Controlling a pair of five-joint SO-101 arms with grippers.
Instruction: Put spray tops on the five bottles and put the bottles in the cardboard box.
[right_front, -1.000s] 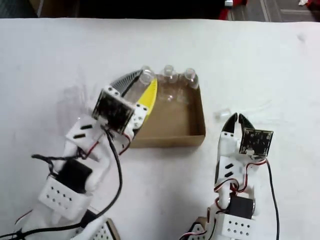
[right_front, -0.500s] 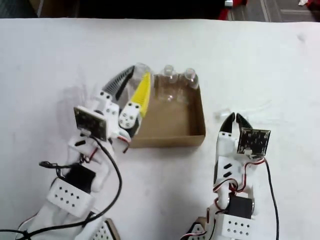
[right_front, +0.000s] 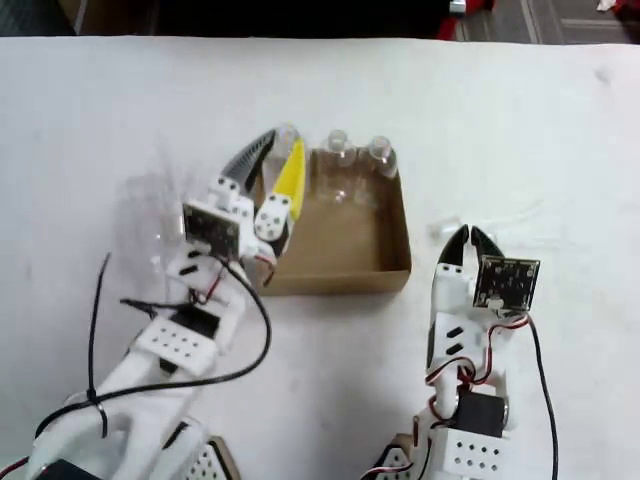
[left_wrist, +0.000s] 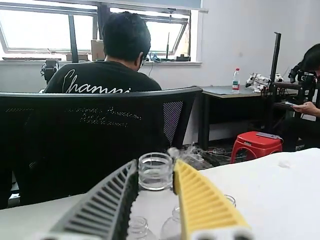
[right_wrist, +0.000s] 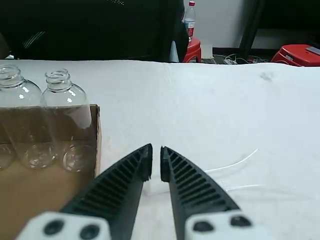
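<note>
At the left, the left gripper (right_front: 283, 150) pinches a clear bottle (left_wrist: 155, 172) by its neck between the grey and the yellow finger. It holds the bottle upright at the far left corner of the cardboard box (right_front: 340, 270); I cannot tell whether it is inside the wall or just outside. Gripping under the rim leaves the body hanging free, which should suit lowering it beside the others. Its mouth is open, with no spray top. Inside the box, two more bottles (right_front: 337, 148) stand side by side against the far wall, also uncapped, probably packed close to leave room. Right of the box hangs the right gripper (right_front: 468, 236), its black fingers pressed almost together on nothing. Just beyond its tips lie a small clear part (right_front: 445, 228) and a thin clear tube (right_wrist: 235, 162), perhaps spray-top pieces kept within reach
</note>
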